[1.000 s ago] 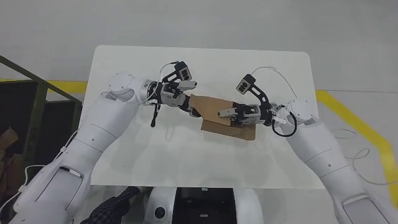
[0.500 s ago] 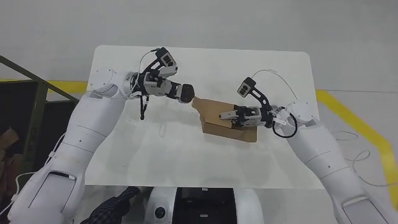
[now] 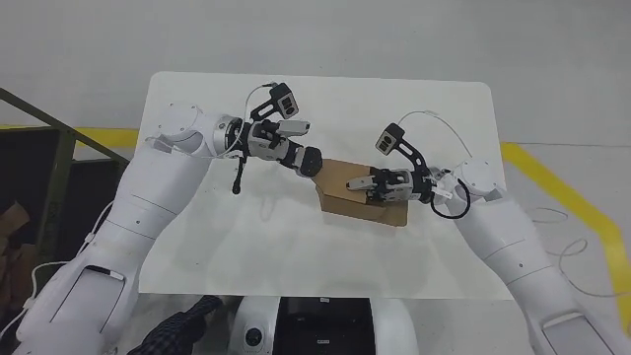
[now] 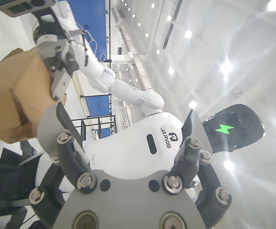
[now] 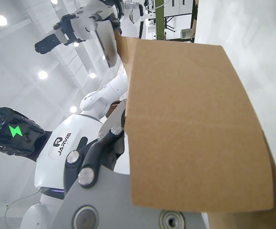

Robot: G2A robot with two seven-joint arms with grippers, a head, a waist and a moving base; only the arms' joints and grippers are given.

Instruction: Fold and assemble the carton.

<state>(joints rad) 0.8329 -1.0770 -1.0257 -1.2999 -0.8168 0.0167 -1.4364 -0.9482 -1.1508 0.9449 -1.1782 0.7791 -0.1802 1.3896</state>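
Brown carton (image 3: 340,203) sits on the white bench (image 3: 197,242), near the middle and a bit toward the right arm. It is partly opened up, with a flap sticking out at the end nearest the left arm. Right pincer (image 3: 355,183) is clamped on the carton's upper panel: one finger shows outside the cardboard, the other is hidden behind it. Left pincer (image 4: 126,110) is spread wide and holds nothing, at the carton's flap end. One of its fingers (image 4: 65,117) is just beside the cardboard edge; contact can't be told.
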